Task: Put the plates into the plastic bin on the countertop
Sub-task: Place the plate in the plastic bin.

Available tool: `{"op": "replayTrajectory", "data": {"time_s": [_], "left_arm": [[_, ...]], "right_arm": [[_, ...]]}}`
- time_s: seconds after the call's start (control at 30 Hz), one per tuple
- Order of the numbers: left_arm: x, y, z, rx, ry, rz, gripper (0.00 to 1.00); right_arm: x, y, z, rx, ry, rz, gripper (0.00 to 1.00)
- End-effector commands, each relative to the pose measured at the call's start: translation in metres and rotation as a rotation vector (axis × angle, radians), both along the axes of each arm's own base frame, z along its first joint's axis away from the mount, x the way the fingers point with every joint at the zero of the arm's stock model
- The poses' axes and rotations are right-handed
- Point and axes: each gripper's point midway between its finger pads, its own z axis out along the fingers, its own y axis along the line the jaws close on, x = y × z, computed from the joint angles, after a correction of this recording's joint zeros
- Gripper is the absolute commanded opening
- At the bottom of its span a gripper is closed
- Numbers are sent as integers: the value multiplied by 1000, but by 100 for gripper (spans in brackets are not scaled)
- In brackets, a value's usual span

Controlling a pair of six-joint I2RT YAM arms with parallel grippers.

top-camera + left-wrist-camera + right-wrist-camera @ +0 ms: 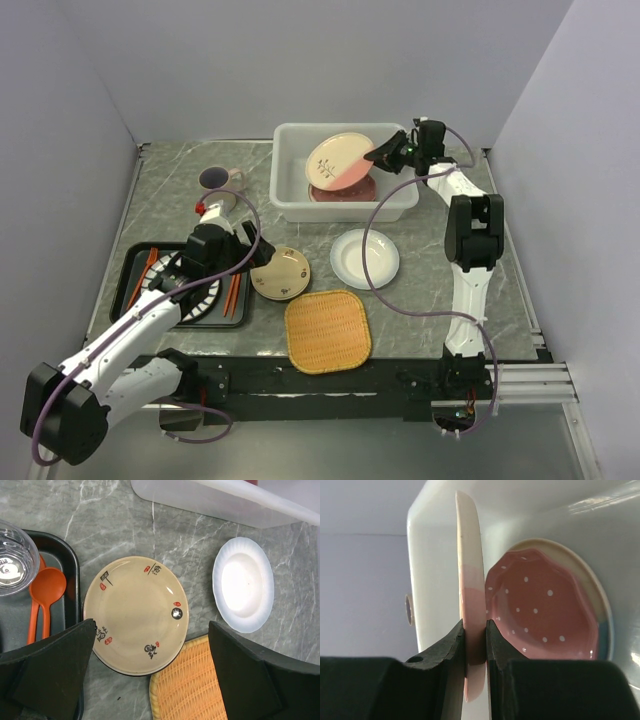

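My right gripper [388, 152] [475, 626] is shut on the rim of a cream-and-pink plate [338, 160] [470, 560]. It holds the plate tilted on edge over the white plastic bin [290, 185] [432, 585]. A pink dotted plate [345, 192] [540, 615] lies on another plate in the bin. On the countertop [170, 210] lie a small tan plate [280, 273] [135, 612], a plain white plate [365, 258] [243, 584] and an orange squarish woven plate [328, 330] [192, 687]. My left gripper [222, 248] [150, 630] hovers open above the tan plate, holding nothing.
A black tray [135, 265] [70, 565] at the left holds orange spoons [45, 587], a clear glass [12, 560] and a striped plate [200, 300] partly under my left arm. A mug [217, 180] stands behind the tray. Grey walls enclose the countertop.
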Motion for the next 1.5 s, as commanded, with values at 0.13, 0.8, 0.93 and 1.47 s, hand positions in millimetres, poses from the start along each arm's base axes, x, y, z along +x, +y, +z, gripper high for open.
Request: {"op": "replayTrajectory", "data": {"time_s": [0.13, 0.8, 0.93, 1.47], "left_arm": [[5, -5, 5, -11, -22, -22, 99], [2, -6, 9, -22, -28, -31, 99], [1, -6, 11, -26, -35, -30, 99], [-9, -8, 10, -52, -27, -56, 99]], "right_arm": [[14, 0, 48, -7, -167, 20, 0], [-7, -25, -28, -207, 7, -46, 18], [-12, -32, -34, -258, 26, -60, 29], [-28, -50, -34, -378, 63, -95, 40]]}}
